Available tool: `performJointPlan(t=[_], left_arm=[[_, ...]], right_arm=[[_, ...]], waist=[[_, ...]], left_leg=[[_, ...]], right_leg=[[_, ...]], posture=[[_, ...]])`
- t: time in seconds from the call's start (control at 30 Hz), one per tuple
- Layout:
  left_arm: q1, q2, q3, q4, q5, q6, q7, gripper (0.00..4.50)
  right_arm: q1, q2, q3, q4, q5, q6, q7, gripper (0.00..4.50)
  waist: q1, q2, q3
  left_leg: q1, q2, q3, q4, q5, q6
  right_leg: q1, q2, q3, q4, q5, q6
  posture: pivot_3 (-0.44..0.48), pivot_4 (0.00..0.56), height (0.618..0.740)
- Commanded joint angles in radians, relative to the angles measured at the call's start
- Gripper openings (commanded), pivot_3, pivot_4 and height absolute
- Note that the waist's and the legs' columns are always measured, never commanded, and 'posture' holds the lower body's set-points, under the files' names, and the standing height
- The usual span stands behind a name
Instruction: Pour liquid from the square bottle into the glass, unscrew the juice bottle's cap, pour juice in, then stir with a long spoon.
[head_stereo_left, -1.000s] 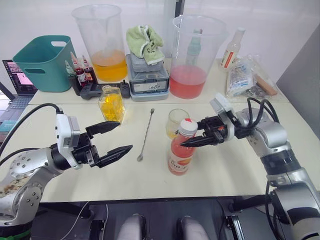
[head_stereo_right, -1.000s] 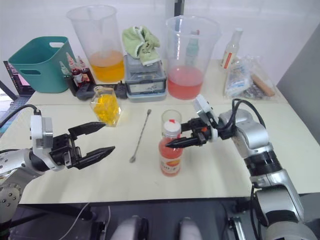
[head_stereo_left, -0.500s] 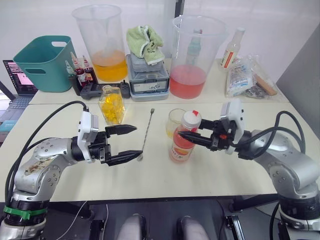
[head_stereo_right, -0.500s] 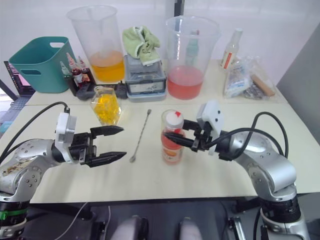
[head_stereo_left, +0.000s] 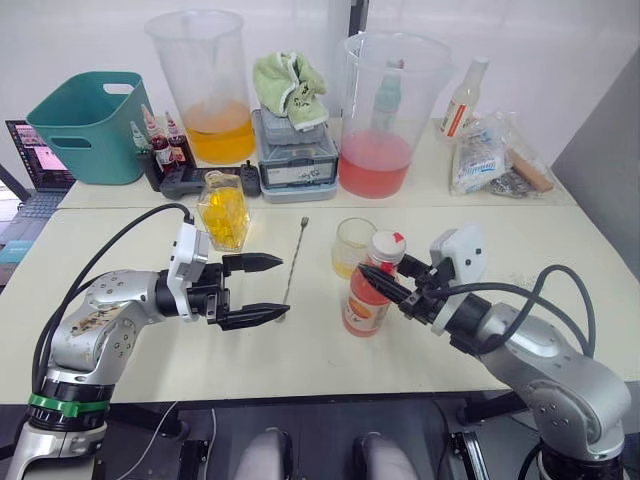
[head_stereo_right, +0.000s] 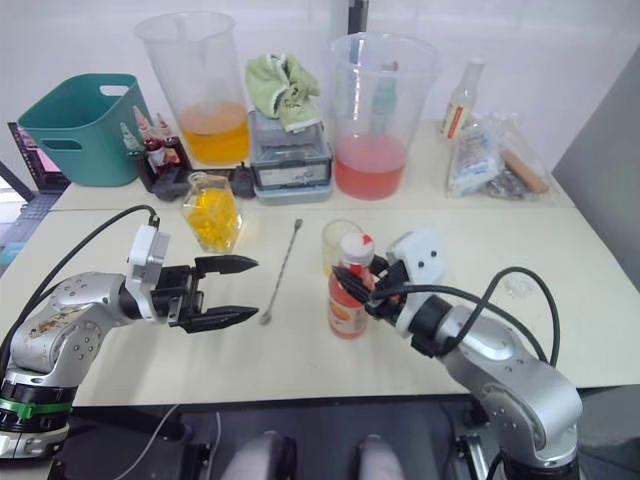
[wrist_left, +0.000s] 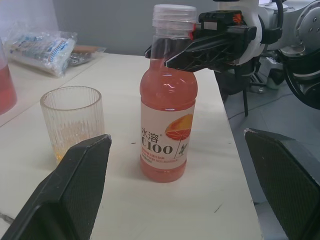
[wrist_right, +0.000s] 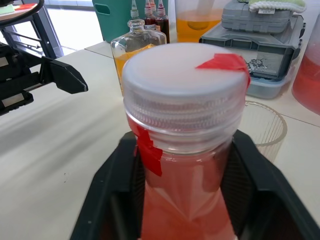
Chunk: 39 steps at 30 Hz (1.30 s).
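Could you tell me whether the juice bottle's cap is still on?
Yes, on: the cap sits screwed over the juice bottle, whose neck sits between the right gripper's fingers.

Lab-style test bench — plain cream tabletop (head_stereo_left: 120, 370) against bare white wall. Two huge clear measuring beakers (head_stereo_left: 199, 85) of orange and pink liquid flank grey case (head_stereo_left: 293, 155) at tabletop's back; dropper bottles (head_stereo_left: 155, 140) beside orange beaker; laptop (head_stereo_left: 35, 160) behind teal bin (head_stereo_left: 90, 125) — cables trailing.
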Motion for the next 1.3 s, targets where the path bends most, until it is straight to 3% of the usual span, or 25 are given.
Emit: performJointPlan(t=[0.03,0.13,0.27,0.4,0.5,0.67,0.9,1.0,1.2,1.3], left_arm=[[0.011,0.020,0.036,-0.040,-0.002,-0.009,-0.002,4.50],[0.029,0.027,0.050,-0.060,-0.003,-0.006,0.012,4.50],[0.049,0.038,0.064,-0.077,-0.003,-0.006,0.025,4.50],[0.066,0.035,0.085,-0.089,0.024,-0.034,0.060,4.50],[0.102,0.053,0.112,-0.137,0.009,-0.015,0.072,4.50],[0.152,0.067,0.161,-0.188,0.011,-0.015,0.110,4.50],[0.235,0.083,0.234,-0.278,-0.019,0.014,0.166,4.50],[0.253,0.098,0.252,-0.286,-0.033,0.023,0.170,4.50],[0.236,0.096,0.231,-0.280,-0.037,0.029,0.170,4.50],[0.216,0.089,0.206,-0.263,-0.038,0.026,0.161,4.50]], right_arm=[[-0.008,-0.023,-0.008,0.003,0.041,-0.003,0.043,3.48],[-0.055,-0.132,-0.087,0.086,0.117,-0.007,0.197,4.47],[-0.097,-0.292,-0.112,0.208,0.156,-0.058,0.465,4.47],[-0.188,-0.393,-0.018,0.419,0.062,-0.224,0.798,4.47],[-0.326,-0.369,0.083,0.626,-0.034,-0.351,0.967,4.47],[-0.474,-0.295,0.162,0.870,-0.127,-0.483,1.127,4.47],[-0.574,-0.194,0.214,1.035,-0.174,-0.564,1.281,4.47],[-0.591,-0.175,0.204,1.043,-0.145,-0.522,1.301,3.69],[-0.560,-0.172,0.181,1.016,-0.132,-0.496,1.286,1.53],[-0.512,-0.185,0.151,0.941,-0.108,-0.471,1.248,1.41]], waist=[[-0.003,0.000,0.000],[-0.006,0.000,0.000],[-0.004,0.000,0.000],[-0.005,0.000,0.000],[-0.015,0.000,0.000],[-0.013,0.000,0.000],[-0.004,0.000,0.000],[-0.003,0.000,0.000],[-0.002,0.000,0.000],[0.001,0.000,0.000]], left_leg=[[0.000,0.000,0.000,0.000,0.000,0.000],[0.000,0.000,0.000,0.000,0.000,0.000],[0.000,0.000,0.000,0.000,0.000,0.000],[0.000,0.000,0.000,0.000,0.000,0.000],[0.000,0.000,0.000,0.000,0.000,0.000],[0.000,0.001,0.000,0.000,0.000,0.000],[-0.001,0.000,0.000,0.000,0.000,0.000],[0.000,0.000,0.000,0.000,0.000,0.000],[0.000,0.000,0.000,0.000,0.000,0.000],[0.000,0.000,-0.001,0.000,0.000,0.000]], right_leg=[[0.000,0.000,0.000,0.000,0.000,0.000],[0.000,0.000,0.000,0.000,0.000,0.000],[0.001,0.000,0.000,-0.001,0.000,0.000],[0.001,0.000,0.001,-0.003,0.000,0.000],[0.001,0.001,0.001,-0.003,0.000,0.000],[-0.001,0.002,0.002,-0.001,0.000,0.000],[0.000,-0.002,0.000,0.000,0.000,0.000],[-0.001,-0.002,0.000,0.001,0.000,0.000],[0.000,-0.002,-0.001,0.001,0.000,0.000],[-0.001,-0.002,-0.001,0.001,0.000,0.000]], posture=[[0.000,0.150,0.740],[0.000,0.150,0.740],[0.000,0.150,0.740],[0.000,0.150,0.740],[0.000,0.150,0.740],[0.000,0.150,0.740],[0.000,0.150,0.740],[0.000,0.150,0.740],[0.000,0.150,0.740],[0.000,0.150,0.740]])
